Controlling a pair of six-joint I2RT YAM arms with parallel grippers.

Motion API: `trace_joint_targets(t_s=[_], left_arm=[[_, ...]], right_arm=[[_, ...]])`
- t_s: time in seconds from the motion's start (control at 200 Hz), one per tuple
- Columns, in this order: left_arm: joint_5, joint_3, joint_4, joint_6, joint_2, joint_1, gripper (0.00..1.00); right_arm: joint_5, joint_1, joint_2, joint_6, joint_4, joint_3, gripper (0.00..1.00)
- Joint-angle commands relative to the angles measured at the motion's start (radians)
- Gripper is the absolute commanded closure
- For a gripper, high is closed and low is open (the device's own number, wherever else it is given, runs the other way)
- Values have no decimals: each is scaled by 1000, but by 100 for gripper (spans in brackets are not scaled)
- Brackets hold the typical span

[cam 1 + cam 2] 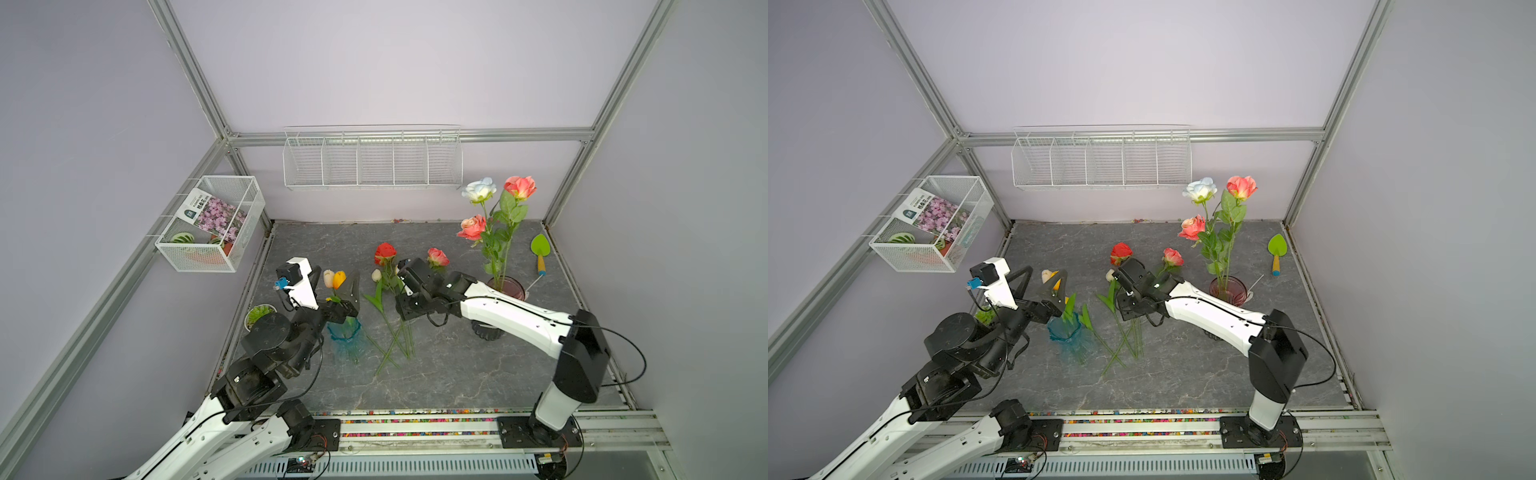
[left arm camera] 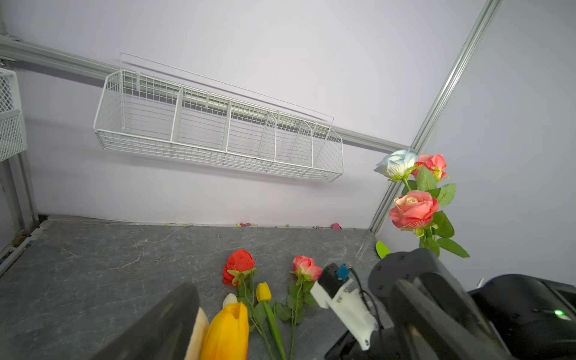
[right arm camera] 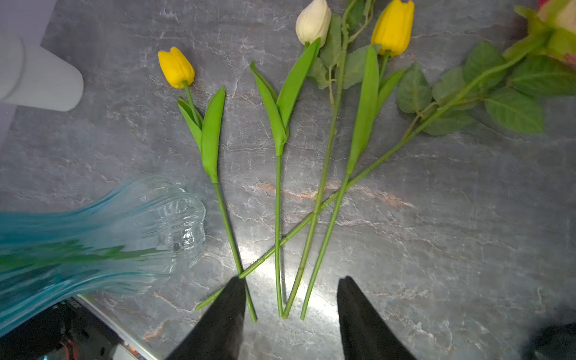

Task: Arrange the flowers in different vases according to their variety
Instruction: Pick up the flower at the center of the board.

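Your left fingers (image 2: 162, 327) sit wide around the orange tulip (image 2: 227, 333) in the teal vase (image 1: 344, 332); right fingers (image 3: 224, 314) (lower middle) hang half apart over loose stems (image 3: 277, 218) on the bench (image 3: 436, 218).

roses (image 1: 520, 187) in right vase (image 1: 508, 289) | tulips (image 1: 334, 279) apparently in left vase (image 1: 343, 332) | loose stems (image 3: 277, 202) between

You have the teal-blue vase (image 1: 344, 332) upright near the left edge of the tabletop (image 1: 457, 374). It holds an orange tulip (image 1: 339, 279) and a pale tulip (image 1: 328, 277), possibly more stems behind the ribbed glass. The maroon vase (image 1: 506, 288) stands toward the back right corner with a white-blue rose (image 1: 479, 190) and two coral roses (image 1: 519, 187). Around the middle lie a red rose (image 1: 385, 253), a pink rose (image 1: 437, 257), a cream tulip (image 3: 313, 21) and two yellow tulips (image 3: 176, 67), stems crossing, heads toward the back edge.
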Motion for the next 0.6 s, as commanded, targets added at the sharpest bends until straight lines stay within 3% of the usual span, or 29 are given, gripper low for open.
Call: trace_joint_targets(t_s=[0.0,0.595], left_arm=[[17,23,-30,-2,5,-1,0],[-22,-9,-4,2,3,-1,0]], right_arm=[[-11,-11,77,-26,-45,57,51],[-55,-106,443,-82,-92,356,66]])
